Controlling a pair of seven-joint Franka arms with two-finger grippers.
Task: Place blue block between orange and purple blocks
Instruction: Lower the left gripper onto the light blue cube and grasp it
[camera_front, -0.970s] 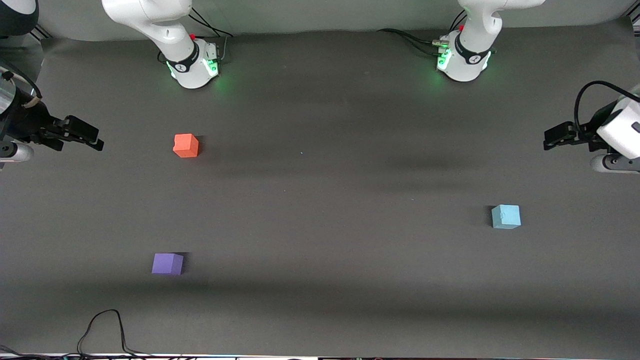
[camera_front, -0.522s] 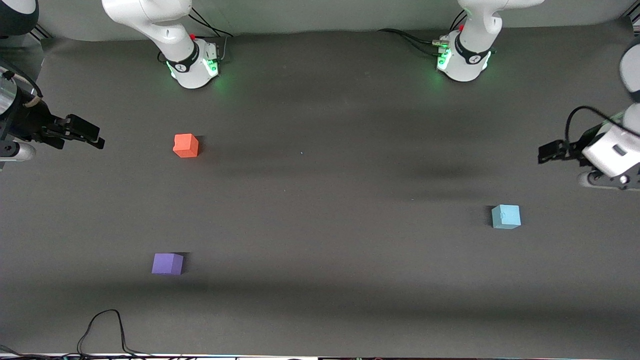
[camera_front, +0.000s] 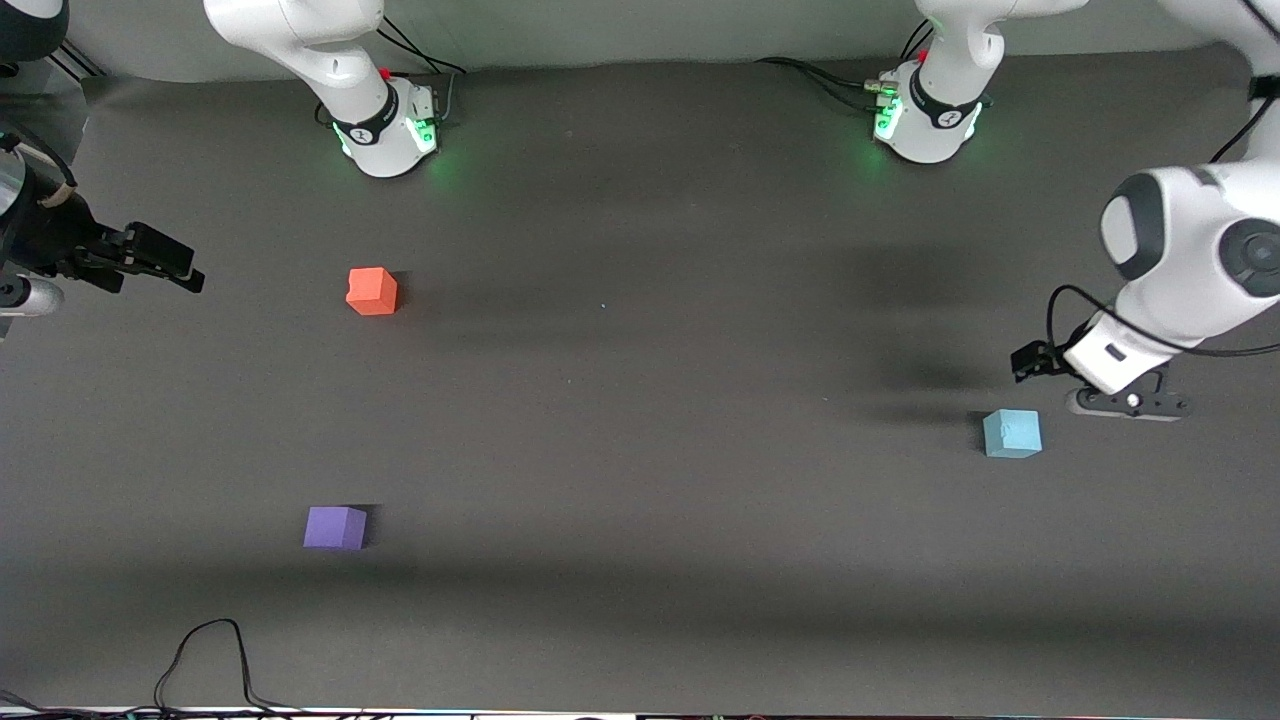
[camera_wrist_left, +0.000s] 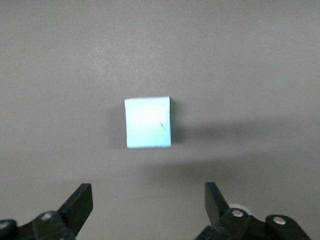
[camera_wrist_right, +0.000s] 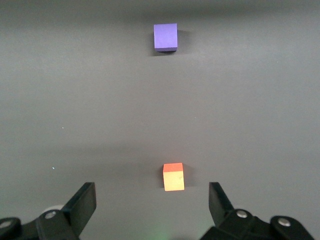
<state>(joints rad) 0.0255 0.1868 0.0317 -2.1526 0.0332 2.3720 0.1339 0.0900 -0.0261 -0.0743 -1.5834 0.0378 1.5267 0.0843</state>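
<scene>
The pale blue block (camera_front: 1012, 433) sits on the dark table toward the left arm's end. It also shows in the left wrist view (camera_wrist_left: 148, 122), with a dent on one face. My left gripper (camera_front: 1032, 360) (camera_wrist_left: 148, 201) is open and empty, up over the table just short of the block. The orange block (camera_front: 372, 291) and the purple block (camera_front: 335, 527) lie toward the right arm's end, the purple one nearer the front camera. Both show in the right wrist view, orange (camera_wrist_right: 173, 177) and purple (camera_wrist_right: 165, 37). My right gripper (camera_front: 172, 265) waits open and empty (camera_wrist_right: 151, 202) at that table end.
The two arm bases (camera_front: 385, 130) (camera_front: 925, 120) stand along the table's back edge with cables. A black cable (camera_front: 210, 650) loops at the front edge near the purple block. A bare stretch of mat lies between the orange and purple blocks.
My left arm has swung in from the table's end toward the blue block and lowered its gripper. My right gripper has barely shifted. No block has moved.
</scene>
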